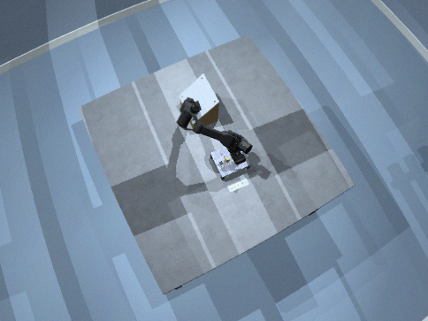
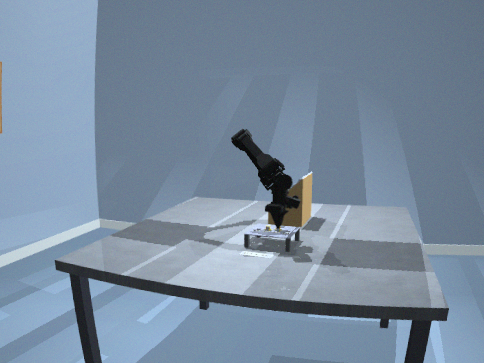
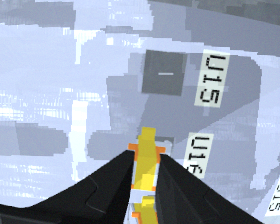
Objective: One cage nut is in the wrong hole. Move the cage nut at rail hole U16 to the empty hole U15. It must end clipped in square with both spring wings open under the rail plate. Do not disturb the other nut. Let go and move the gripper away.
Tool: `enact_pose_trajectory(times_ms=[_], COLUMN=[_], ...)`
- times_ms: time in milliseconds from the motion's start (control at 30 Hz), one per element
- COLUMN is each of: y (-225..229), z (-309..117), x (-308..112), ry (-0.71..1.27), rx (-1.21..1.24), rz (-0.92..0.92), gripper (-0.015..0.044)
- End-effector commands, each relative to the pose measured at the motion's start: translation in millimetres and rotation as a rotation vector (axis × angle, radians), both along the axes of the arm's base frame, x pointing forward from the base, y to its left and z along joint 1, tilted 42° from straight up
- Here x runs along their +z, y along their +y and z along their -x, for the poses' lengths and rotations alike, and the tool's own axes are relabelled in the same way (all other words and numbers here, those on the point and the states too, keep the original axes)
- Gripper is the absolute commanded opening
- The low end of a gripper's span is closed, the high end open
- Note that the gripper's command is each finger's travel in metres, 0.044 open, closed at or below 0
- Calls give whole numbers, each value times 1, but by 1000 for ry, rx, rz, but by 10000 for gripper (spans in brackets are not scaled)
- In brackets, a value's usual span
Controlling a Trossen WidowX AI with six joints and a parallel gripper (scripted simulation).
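Gripper (image 1: 239,158) (image 2: 278,226) (image 3: 145,161) pinched on the yellow-and-orange nut (image 3: 146,159) at hole U16 of the rail plate (image 1: 225,169) (image 2: 272,233) (image 3: 40,65); on the same plate, square hole U15 (image 3: 163,73) shows unfilled beside its label (image 3: 213,76).

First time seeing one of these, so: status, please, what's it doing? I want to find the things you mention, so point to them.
Hand (image 1: 239,160) (image 2: 278,227) (image 3: 145,161) shut on yellow cage nut (image 3: 146,160), by the U16 label (image 3: 198,152). Square U15 hole (image 3: 163,73) unfilled. Nothing seen blocking between.

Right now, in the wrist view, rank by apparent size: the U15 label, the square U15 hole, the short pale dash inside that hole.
1 and 2, too close to rank: U15 hole, U15 label
3. pale dash
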State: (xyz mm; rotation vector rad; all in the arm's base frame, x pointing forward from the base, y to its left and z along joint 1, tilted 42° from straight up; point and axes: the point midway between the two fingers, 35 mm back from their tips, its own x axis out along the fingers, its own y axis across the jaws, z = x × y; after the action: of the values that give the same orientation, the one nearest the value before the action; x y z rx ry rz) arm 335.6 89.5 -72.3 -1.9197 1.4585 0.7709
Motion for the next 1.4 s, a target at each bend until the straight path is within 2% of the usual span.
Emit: enact_pose_trajectory(times_ms=[0, 1367], y=[-1, -1], z=[1, 3], x=[1, 0], ry=[-5, -44], rx=[8, 43], rz=[4, -1], gripper=[29, 29])
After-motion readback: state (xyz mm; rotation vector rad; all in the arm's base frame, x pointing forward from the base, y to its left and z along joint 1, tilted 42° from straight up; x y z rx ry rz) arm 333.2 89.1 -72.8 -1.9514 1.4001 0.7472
